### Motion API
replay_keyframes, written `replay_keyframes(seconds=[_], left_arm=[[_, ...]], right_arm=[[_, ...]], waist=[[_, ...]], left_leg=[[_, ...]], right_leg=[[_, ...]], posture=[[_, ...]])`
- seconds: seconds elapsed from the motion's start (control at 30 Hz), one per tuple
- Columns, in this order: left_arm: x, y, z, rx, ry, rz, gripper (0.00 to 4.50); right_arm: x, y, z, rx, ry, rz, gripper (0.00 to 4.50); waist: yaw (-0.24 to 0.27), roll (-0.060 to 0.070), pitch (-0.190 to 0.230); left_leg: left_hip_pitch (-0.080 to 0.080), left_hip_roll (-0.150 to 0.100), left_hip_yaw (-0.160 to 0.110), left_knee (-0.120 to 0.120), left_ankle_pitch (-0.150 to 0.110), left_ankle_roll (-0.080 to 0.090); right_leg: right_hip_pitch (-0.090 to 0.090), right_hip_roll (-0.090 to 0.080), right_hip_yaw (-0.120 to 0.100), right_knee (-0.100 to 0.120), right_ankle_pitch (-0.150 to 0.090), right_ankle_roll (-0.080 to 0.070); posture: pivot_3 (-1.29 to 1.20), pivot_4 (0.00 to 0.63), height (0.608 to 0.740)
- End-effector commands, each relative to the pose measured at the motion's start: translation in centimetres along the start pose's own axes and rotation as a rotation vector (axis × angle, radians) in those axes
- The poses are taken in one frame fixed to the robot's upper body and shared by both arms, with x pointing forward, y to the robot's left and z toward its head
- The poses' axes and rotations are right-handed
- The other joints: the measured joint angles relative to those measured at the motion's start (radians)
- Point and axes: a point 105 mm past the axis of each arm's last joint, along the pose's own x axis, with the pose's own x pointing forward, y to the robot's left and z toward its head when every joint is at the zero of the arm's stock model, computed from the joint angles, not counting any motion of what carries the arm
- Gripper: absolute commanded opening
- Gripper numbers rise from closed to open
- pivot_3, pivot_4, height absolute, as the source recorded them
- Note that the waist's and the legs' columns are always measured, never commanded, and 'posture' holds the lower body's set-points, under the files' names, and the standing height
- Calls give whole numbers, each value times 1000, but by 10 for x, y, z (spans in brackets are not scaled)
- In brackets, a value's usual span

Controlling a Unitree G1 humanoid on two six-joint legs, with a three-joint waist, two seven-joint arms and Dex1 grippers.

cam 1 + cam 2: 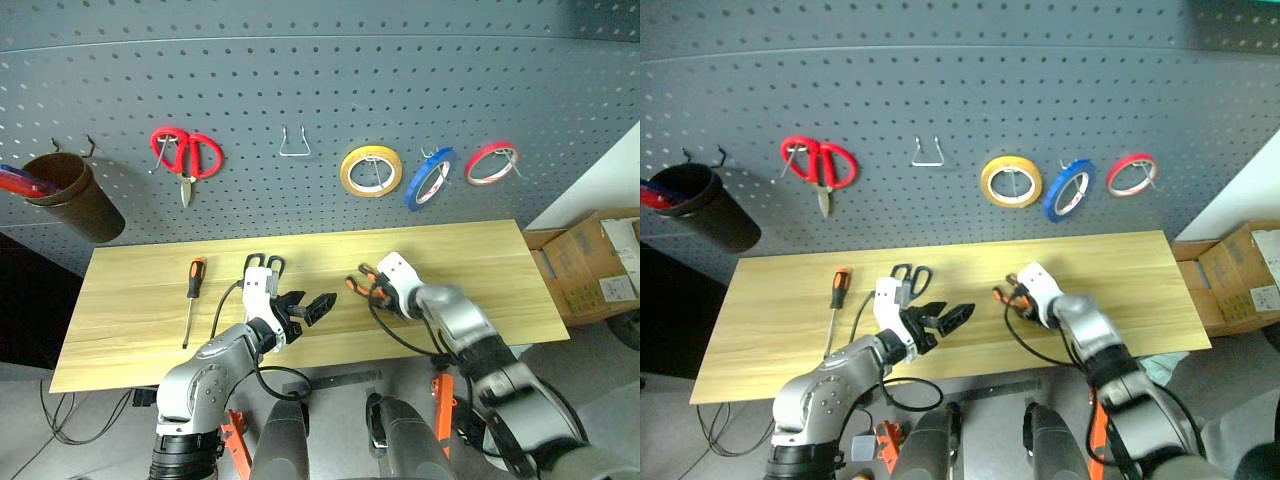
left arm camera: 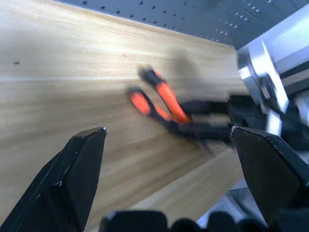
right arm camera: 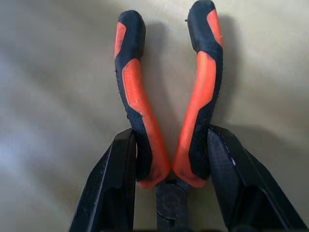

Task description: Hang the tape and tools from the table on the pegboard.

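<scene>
Small orange-and-black pliers [image 3: 136, 96] lie on the light wood table [image 1: 130, 320], right of centre. My right gripper [image 3: 171, 140] is shut on them, its two fingers pressed against the outer sides of both handles near the pivot. My left gripper [image 1: 308, 306] hovers open over the table's middle, pointing toward the pliers [image 2: 164, 96]. Dark-handled scissors [image 1: 264, 264] lie just behind my left hand. An orange-and-black screwdriver [image 1: 192, 295] lies further left. The blue tape [image 1: 429, 177] hangs on a hook of the dark grey pegboard [image 1: 300, 70].
On the pegboard hang red-handled scissors [image 1: 186, 155], a yellow roll [image 1: 371, 170], a red roll [image 1: 491, 162], a brown cup [image 1: 70, 195] and an empty wire hook [image 1: 293, 142]. Cardboard boxes [image 1: 590, 265] stand on the floor at the right.
</scene>
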Motion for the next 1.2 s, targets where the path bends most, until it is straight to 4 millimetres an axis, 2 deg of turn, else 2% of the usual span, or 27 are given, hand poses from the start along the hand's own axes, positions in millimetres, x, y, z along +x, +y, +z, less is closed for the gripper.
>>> replay_keyframes(seconds=[0.03,0.17,0.37,0.47,0.57,0.7,0.83,0.9,1.03,1.2], left_arm=[[-7,-10,22,-14,-77,-91,4500],[-23,-19,56,-96,-196,-203,4500],[-36,-8,89,-187,-322,-222,4500],[-37,-3,99,-206,-352,-214,4500],[-33,3,106,-190,-357,-190,4500],[-21,5,110,-144,-350,-150,4500],[-16,-2,109,-141,-354,-157,4500],[-18,-4,108,-143,-357,-158,4500],[-23,-5,101,-152,-355,-142,4500],[-30,-3,97,-155,-350,-119,4500]], right_arm=[[-35,14,52,64,-253,7,1718],[-74,33,118,97,-575,-6,1718],[-108,60,199,10,-952,29,1718],[-110,62,223,-49,-1047,4,1718],[-110,60,259,-117,-1173,-33,1718],[-94,53,300,-145,-1242,-69,1718],[-73,49,319,-156,-1220,-81,1718],[-59,45,321,-162,-1156,-90,1718],[-33,32,310,-117,-1015,-112,1718],[-23,23,300,-86,-957,-143,1718]], waist=[[-3,0,0],[-18,-3,-5],[-16,-8,-56],[-14,-16,-76],[-15,-21,-88],[-15,-25,-92],[-14,-31,-96],[-12,-31,-96],[-6,-31,-96],[13,-30,-96]], left_leg=[[-3,0,0,1,0,0],[-8,1,1,1,3,-6],[-7,1,-6,1,7,-12],[-7,0,-5,3,7,-13],[-1,-1,-5,4,8,-13],[3,0,-3,4,12,-11],[6,1,0,2,14,-11],[6,1,0,1,14,-11],[5,1,1,0,14,-11],[7,2,0,-1,14,-11]], right_leg=[[-3,0,0,1,0,0],[-13,0,0,8,3,-4],[-13,3,-5,13,1,0],[-11,2,-4,13,2,-1],[-4,2,-4,12,3,-3],[-2,3,-3,12,9,-6],[-1,3,-1,13,13,-12],[-1,3,-1,13,13,-12],[-2,2,-1,13,13,-12],[-2,3,-1,15,13,-12]], posture=[[173,195,740],[162,142,740],[163,91,740],[166,77,740],[179,65,740],[198,65,740],[225,73,740],[243,80,740],[264,92,740],[284,105,740]])
